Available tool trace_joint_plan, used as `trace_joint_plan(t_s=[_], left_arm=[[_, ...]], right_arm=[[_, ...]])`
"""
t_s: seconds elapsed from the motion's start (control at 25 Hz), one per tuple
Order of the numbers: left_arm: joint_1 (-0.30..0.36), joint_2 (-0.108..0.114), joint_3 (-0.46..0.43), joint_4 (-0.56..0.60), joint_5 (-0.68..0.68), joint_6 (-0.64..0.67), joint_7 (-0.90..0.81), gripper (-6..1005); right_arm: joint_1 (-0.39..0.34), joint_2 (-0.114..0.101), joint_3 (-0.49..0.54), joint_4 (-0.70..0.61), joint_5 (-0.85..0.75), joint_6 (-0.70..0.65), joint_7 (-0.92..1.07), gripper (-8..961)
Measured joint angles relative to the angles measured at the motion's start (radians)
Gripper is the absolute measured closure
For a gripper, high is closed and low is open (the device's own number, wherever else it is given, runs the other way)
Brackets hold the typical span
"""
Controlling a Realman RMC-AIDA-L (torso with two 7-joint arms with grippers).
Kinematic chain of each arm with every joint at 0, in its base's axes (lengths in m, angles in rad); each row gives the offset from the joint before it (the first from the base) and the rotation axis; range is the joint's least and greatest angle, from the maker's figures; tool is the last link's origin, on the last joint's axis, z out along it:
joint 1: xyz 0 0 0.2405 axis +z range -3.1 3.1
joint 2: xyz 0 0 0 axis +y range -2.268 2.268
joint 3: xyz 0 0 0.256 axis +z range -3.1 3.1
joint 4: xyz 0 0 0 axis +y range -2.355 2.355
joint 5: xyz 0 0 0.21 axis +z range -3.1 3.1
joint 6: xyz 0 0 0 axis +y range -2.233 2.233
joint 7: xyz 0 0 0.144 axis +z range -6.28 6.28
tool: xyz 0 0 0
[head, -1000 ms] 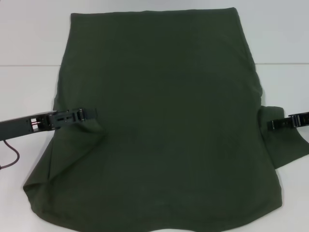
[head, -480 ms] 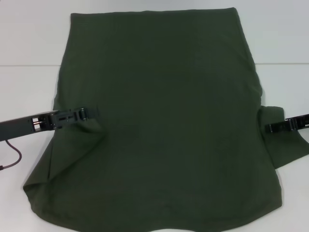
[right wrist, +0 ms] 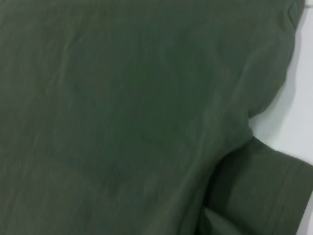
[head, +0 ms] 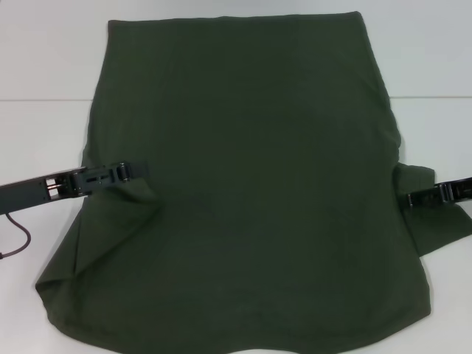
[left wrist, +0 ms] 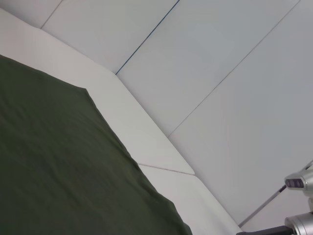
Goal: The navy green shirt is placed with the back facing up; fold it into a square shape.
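Observation:
The navy green shirt (head: 251,184) lies spread flat on the white table (head: 44,147), plain side up, far bigger than either gripper. Its left sleeve (head: 118,214) is folded inward over the body. My left gripper (head: 141,171) reaches in from the left, its tip at the upper end of that folded flap. The right sleeve (head: 435,221) still sticks out sideways, and my right gripper (head: 410,198) sits low over it near the armpit. The left wrist view shows the shirt's (left wrist: 58,171) edge. Green cloth (right wrist: 122,107) and the sleeve (right wrist: 264,191) fill the right wrist view.
A dark cable (head: 18,243) loops under the left arm. The near hem of the shirt reaches the table's front. White table shows on both sides of the cloth, with a wall behind. A metal stand (left wrist: 301,205) appears far off in the left wrist view.
The right gripper has shifted slightly over the right sleeve and shows a thinner profile. The left gripper has stayed still. The shirt's shape is unchanged.

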Motion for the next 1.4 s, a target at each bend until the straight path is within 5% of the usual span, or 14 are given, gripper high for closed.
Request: trace_joint_plan(t_s=[1.4], left_arm=[[0.011, -0.001, 0.0, -0.006, -0.023, 0.005, 0.0, 174]], right_arm=[[0.016, 0.011, 0.007, 0.01, -0.032, -0.001, 0.053, 22]])
